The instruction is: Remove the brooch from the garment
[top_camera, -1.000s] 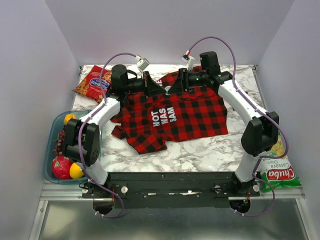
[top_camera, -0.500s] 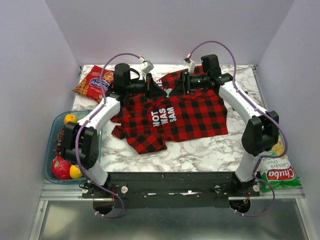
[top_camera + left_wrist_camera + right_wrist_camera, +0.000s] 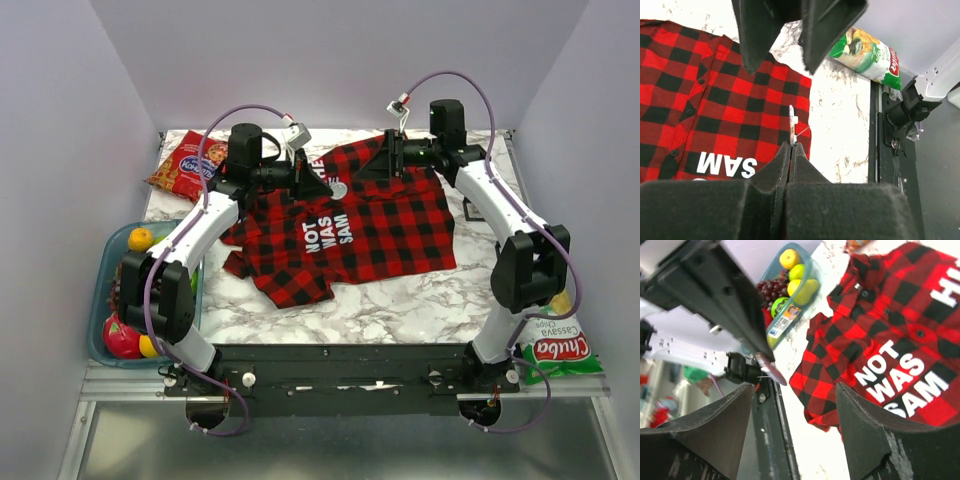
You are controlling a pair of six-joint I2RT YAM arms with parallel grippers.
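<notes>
1. Marble-patterned table (image 3: 400, 290), enclosed by pale walls, carries everything. I give all positions against the garment (image 3: 390, 230), a red-and-black checked shirt lying flat mid-table with its white lettering facing up.
2. Left gripper (image 3: 791, 146): jaws pressed together, pinching the brooch (image 3: 791, 120) by its rim. I see the disc edge-on in the left wrist view, with a thin pin projecting from it.
3. Brooch position: over the garment's far middle, just beyond the lettering, raised off the cloth.
4. Right gripper (image 3: 793, 390): fingers (image 3: 710, 430) spread wide with nothing between them. It hovers over the garment's far right part, near the brooch but apart from it.
5. Red snack packet (image 3: 188, 165): off the garment's far left corner.
6. Blue tub (image 3: 103, 270) of fruit: left of the garment, at the table edge.
7. Green chips packet (image 3: 553, 345): off the garment's near right corner, beside the right arm's base.
</notes>
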